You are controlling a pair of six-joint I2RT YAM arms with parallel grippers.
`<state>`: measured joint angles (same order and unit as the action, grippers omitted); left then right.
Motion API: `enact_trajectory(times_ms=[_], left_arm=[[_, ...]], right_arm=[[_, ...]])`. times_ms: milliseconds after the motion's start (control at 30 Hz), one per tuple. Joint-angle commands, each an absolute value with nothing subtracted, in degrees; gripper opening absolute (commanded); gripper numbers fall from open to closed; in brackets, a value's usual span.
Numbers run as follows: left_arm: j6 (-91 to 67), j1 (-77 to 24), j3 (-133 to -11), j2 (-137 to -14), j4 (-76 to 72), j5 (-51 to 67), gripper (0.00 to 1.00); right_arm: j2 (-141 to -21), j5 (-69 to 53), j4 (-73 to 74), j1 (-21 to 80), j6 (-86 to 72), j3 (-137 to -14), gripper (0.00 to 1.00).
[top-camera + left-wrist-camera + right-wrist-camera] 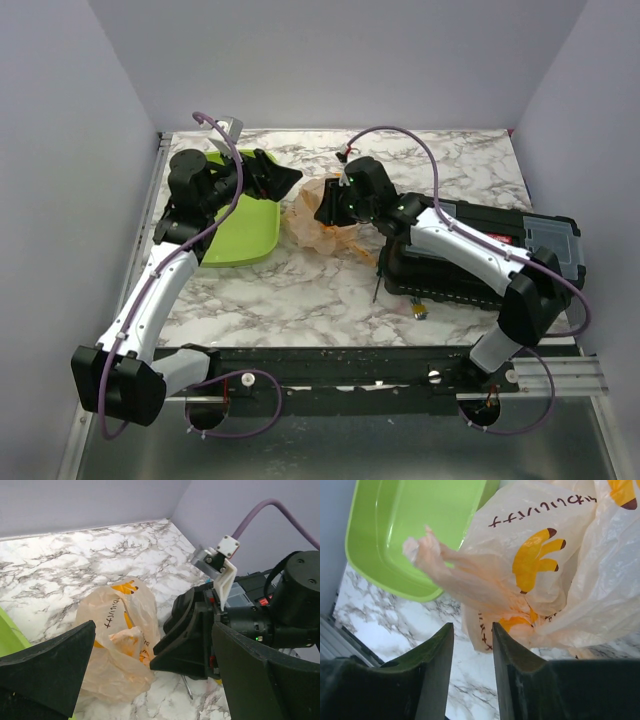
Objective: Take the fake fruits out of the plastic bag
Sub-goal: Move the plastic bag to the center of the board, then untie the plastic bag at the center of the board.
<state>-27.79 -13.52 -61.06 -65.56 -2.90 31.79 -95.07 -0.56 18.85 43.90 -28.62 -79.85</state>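
Observation:
The peach plastic bag [322, 232] with orange fruit prints lies crumpled on the marble table, right of the green tray. It also shows in the left wrist view [112, 650] and the right wrist view [555, 575]. The fake fruits are hidden inside it; a yellow-orange patch [516, 623] may be fruit or print. My left gripper [276, 178] is wide open and empty, just left of the bag [154, 626]. My right gripper [322, 207] hangs at the bag's right side. Its jaws stand a little apart and empty [470, 632], just short of the bag's twisted handle [437, 560].
A lime-green tray [240, 235] lies left of the bag, under my left gripper, and shows in the right wrist view [405, 525]. A black case [505, 250] fills the right side. A thin metal tool [377, 283] and a small yellow item [418, 311] lie in front of it.

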Motion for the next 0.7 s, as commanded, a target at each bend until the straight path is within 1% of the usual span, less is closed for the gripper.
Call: enact_trajectory(times_ms=[0,67,100,233,367,467,533,667], left_arm=[[-29.31,-13.88,-61.65,-66.18,-3.75,33.71,0.99],[-28.39,-14.19,-61.34,-66.38,-3.55,32.51,0.99],[-27.86,-14.24,-61.5,-66.72,-2.84,31.7,0.99],[-26.51,-14.24,-63.16,-67.89,-0.09,30.5,0.97],[-24.83,-14.88,-62.67,-66.77,-0.09,28.47,0.96],[-24.15,-15.12,-63.63,-67.27,2.8,26.8,0.97],[-24.62,-15.12,-64.52,-68.01,3.77,27.29,0.97],[-25.83,-15.1,-63.99,-68.24,2.62,28.83,0.97]], right_arm=[[-91.01,-0.43,16.08,44.64,-31.33,-76.38,0.46],[-90.45,3.25,19.17,44.65,-30.66,-77.65,0.54],[-90.15,4.76,20.44,44.58,-29.99,-78.28,0.56],[-88.72,14.45,23.06,44.65,-31.41,-77.02,0.57],[-88.64,25.17,25.69,44.65,-39.17,-75.61,0.55],[-88.59,27.59,24.91,44.65,-43.47,-74.44,0.57],[-88.95,26.63,22.56,44.65,-43.69,-73.89,0.62],[-90.87,24.13,20.9,44.64,-45.74,-73.76,0.63]])
